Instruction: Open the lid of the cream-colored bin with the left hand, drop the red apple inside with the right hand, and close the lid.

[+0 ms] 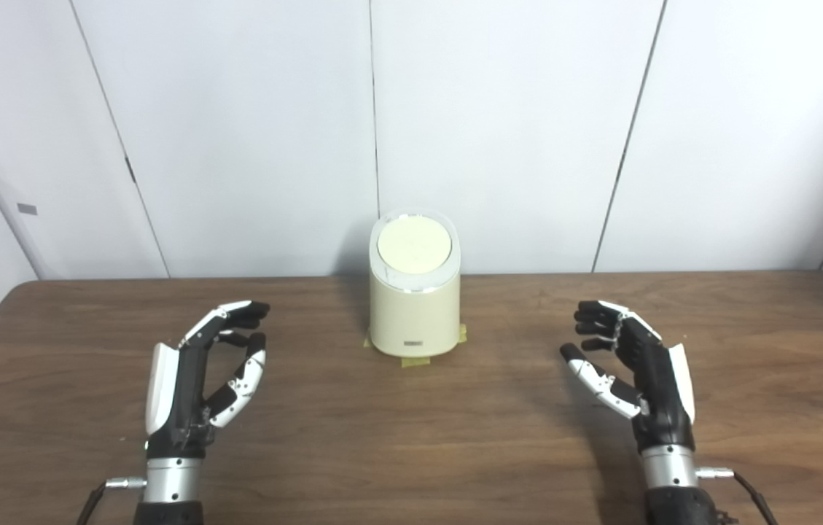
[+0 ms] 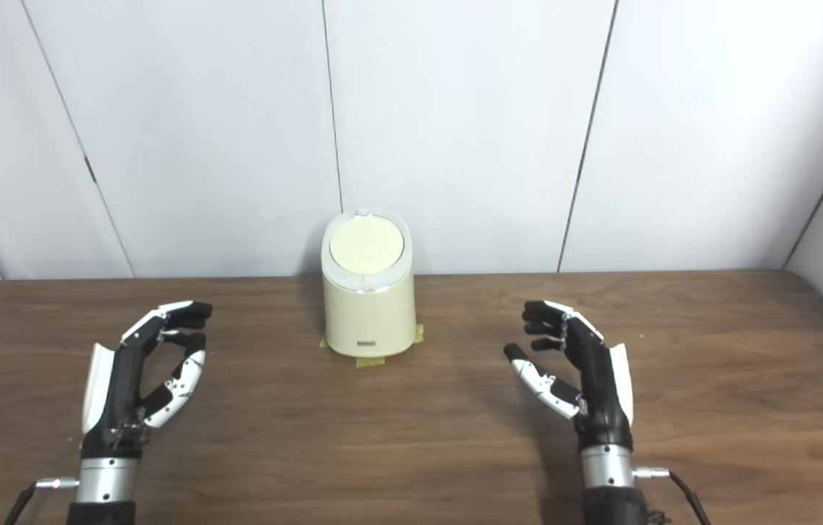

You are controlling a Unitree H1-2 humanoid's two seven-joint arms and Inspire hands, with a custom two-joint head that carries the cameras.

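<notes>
A cream-colored bin (image 1: 415, 306) stands upright at the back middle of the wooden table (image 1: 411, 437), its round lid (image 1: 414, 246) down flat. My left hand (image 1: 207, 372) hovers over the table to the bin's front left, open, palm turned inward, holding nothing. My right hand (image 1: 633, 368) mirrors it to the bin's front right, also open and holding nothing. Both hands are well apart from the bin. No red apple shows in either view.
Yellow tape strips (image 1: 418, 360) mark the bin's base on the table. White wall panels (image 1: 236, 131) rise right behind the table's back edge. Cables (image 1: 746, 487) trail from both wrists near the bottom of the picture.
</notes>
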